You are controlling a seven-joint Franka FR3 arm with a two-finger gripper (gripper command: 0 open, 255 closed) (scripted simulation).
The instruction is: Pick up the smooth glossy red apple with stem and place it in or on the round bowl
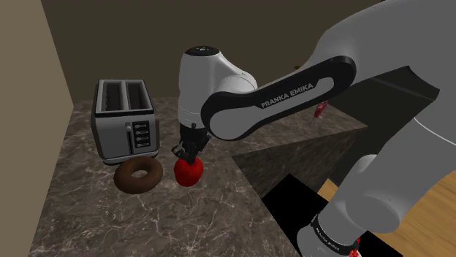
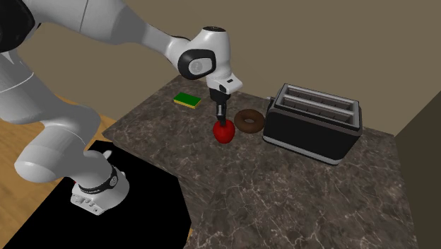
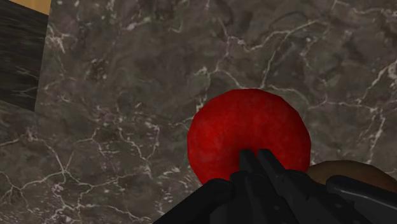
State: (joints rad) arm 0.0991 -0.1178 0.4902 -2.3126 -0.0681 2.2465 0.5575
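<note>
The red apple [image 1: 188, 171] rests on the dark marble counter [image 1: 153, 219], just beside a brown doughnut [image 1: 138, 175]. My black gripper [image 1: 190, 154] comes straight down onto the apple's top. In the wrist view its fingers [image 3: 245, 163] stand pressed close together over the upper part of the apple [image 3: 248, 130], pinching it there; the stem is hidden by them. The second exterior view shows the gripper [image 2: 222, 119] touching the top of the apple [image 2: 224, 133], which still sits on the counter.
A silver two-slot toaster [image 1: 124, 120] stands behind the doughnut [image 2: 249, 121], near the wall. A green sponge [image 2: 188, 100] lies at the counter's far edge. The counter drops off toward my black stand [image 2: 113, 226] and the wooden floor.
</note>
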